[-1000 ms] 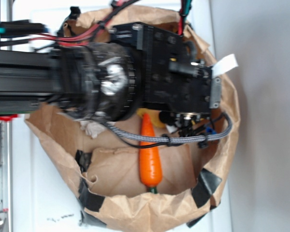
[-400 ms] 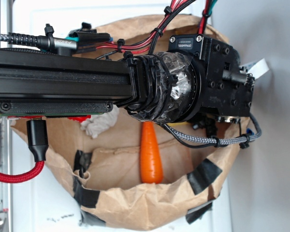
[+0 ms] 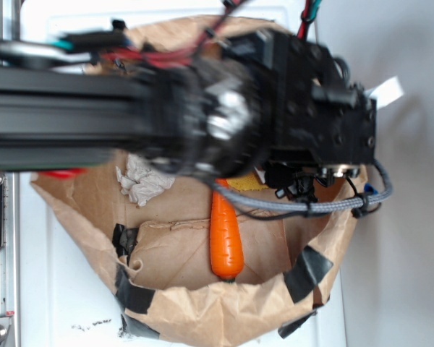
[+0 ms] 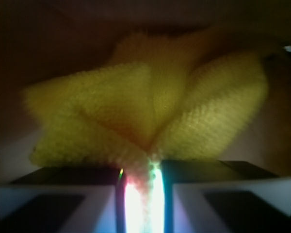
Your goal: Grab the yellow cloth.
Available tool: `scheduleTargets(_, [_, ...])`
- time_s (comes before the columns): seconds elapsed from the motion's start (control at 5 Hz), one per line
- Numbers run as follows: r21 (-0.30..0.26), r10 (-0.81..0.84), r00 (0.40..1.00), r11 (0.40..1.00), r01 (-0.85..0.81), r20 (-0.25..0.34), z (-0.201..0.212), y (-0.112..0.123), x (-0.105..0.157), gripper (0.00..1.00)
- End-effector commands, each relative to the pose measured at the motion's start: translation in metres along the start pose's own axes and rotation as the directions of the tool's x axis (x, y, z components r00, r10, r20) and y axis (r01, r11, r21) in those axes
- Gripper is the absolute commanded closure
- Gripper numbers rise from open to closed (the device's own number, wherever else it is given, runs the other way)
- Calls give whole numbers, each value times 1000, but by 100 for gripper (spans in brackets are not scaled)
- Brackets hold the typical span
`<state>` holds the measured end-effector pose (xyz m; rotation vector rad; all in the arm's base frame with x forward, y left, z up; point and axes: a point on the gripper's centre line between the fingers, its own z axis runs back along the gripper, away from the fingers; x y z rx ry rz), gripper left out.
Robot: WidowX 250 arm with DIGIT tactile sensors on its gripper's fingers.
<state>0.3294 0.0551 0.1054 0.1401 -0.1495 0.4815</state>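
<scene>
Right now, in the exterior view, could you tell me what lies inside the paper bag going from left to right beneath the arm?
Grey-white paper wad → orange carrot → a sliver of the yellow cloth under the end effector, which the wrist view shows pinching a fold of it.

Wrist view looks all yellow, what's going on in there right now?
The gripper is pinching a fold of the yellow cloth, with the jaws nearly closed on it and the rest fanning out above. From outside, the arm is reaching over the paper bag, hiding most of the cloth. A carrot and a crumpled paper wad lie loose in the bag.
</scene>
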Motion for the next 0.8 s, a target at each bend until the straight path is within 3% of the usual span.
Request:
scheduleTargets(0.0, [-64, -20, 999, 998, 23, 50, 97, 26, 6, 100])
scheduleTargets(0.2, [-99, -59, 997, 993, 64, 54, 114, 31, 0, 100])
scheduleTargets(0.4, [-165, -120, 988, 977, 135, 99, 136, 43, -18, 100])
scheduleTargets(0.6, [-162, -160, 976, 970, 184, 149, 141, 46, -34, 100])
